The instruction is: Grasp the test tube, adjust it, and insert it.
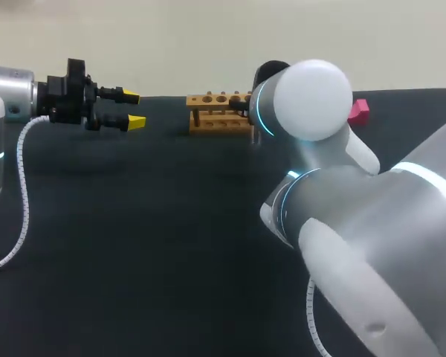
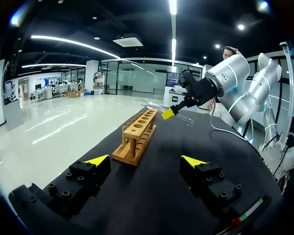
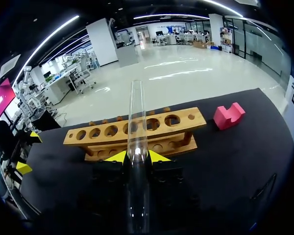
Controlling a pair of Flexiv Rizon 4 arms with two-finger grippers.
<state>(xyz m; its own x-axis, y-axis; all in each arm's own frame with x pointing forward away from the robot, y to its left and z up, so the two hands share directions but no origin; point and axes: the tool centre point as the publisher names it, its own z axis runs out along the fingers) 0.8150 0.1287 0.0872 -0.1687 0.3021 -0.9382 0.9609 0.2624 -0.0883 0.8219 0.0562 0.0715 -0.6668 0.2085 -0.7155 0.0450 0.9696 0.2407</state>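
The right gripper is clamped on the tube, one yellow tip pressed to each side of the clear glass. The tube runs straight out between the fingers toward the rack, and its far end shows beyond the rack's top board, the glass crossing over one of the holes. It is in none of the holes. From the left wrist camera that same gripper hangs at the rack's far end with the glass slanting out of it, raised off the table. From overhead the right arm bulks in front of the rack's right end and hides most of its own fingers and the tube. The left gripper hangs off the rack's left end, apart from it and above the table, its fingers spread wide and holding nothing. In its own camera it points along the rack's length, the two tips standing to either side of the near end without touching it. The right wrist camera catches it past the rack's left end as well. A pink block lies on the table just beyond the rack's right end, and overhead it peeks out behind the right arm.
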